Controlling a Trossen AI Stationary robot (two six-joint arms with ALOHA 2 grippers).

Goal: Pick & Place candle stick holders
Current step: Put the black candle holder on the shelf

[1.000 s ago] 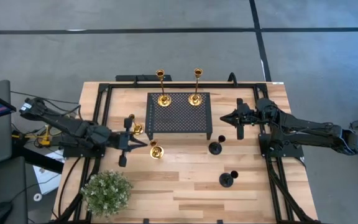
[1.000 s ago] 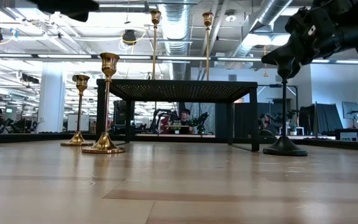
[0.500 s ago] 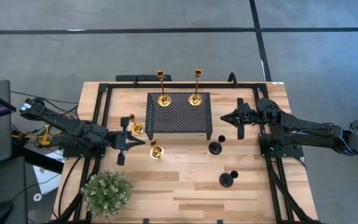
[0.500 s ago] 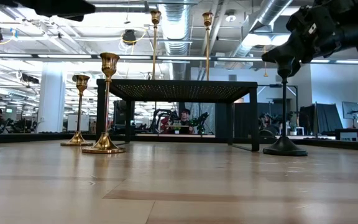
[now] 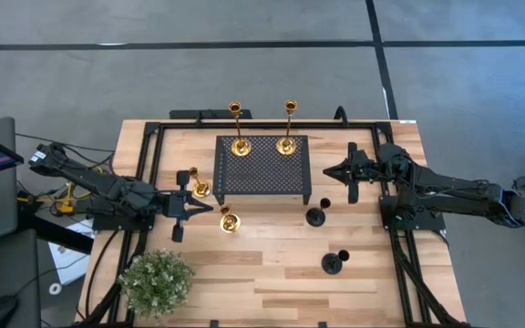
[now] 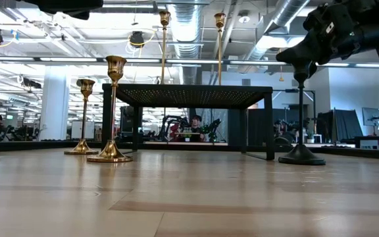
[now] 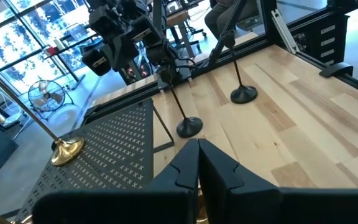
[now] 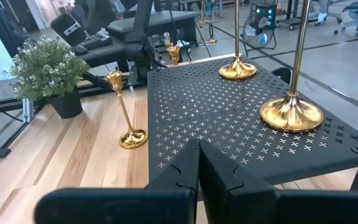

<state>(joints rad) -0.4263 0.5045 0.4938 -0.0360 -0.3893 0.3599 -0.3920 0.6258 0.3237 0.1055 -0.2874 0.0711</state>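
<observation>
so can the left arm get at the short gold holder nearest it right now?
Probably yes: the shut left gripper sits just left of the short gold holder with bare table between; it must open first.

Two tall slim shiny gold candle stick holders (image 5: 240, 146) (image 5: 286, 144) stand upright on the black perforated metal stand (image 5: 262, 173). Two short gold holders (image 5: 200, 189) (image 5: 229, 222) stand on the wooden counter (image 5: 272, 255) left of it; two short black holders (image 5: 315, 217) (image 5: 333, 264) stand to its right.

Left dark two-finger gripper (image 5: 210, 210) closed, empty, arm reaching in from the table's left edge. Right dark two-finger gripper (image 5: 326, 170) closed, empty, arm stretched in from the right edge, raised.
</observation>
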